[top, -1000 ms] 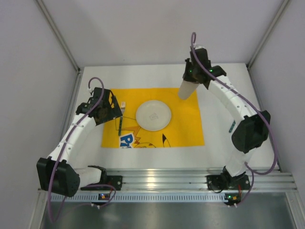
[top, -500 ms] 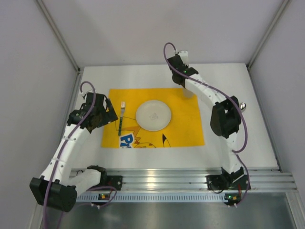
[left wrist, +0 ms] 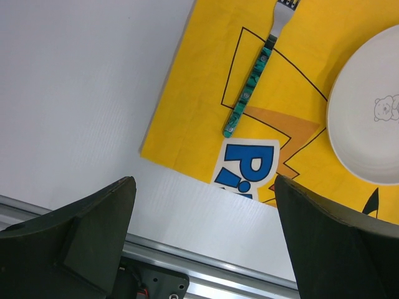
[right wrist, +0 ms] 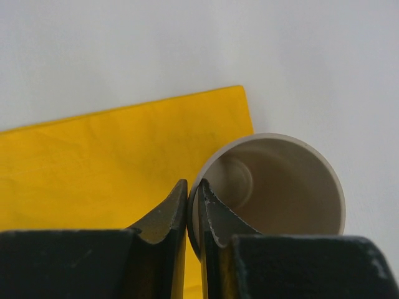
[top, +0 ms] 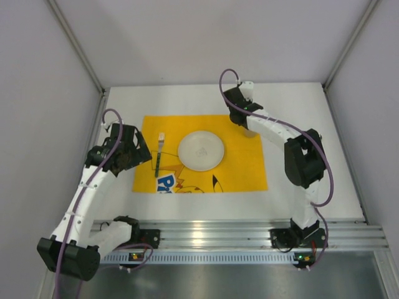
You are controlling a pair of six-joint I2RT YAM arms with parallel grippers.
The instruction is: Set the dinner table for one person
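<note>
The matte white counter ran from arm bases to far wall. By its left edge, left fingers hung wide apart, empty. Green-handled metal fork and round white plate lay on yellow printed cloth. Farther back, right fingers pinched the rim of a beige cup.

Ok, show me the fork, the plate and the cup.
fork (left wrist: 247, 92), left wrist view, on the middle of its green handle.
plate (top: 201, 150), top external view, on its bare centre.
cup (right wrist: 280, 187), right wrist view, on its inner wall.
</note>
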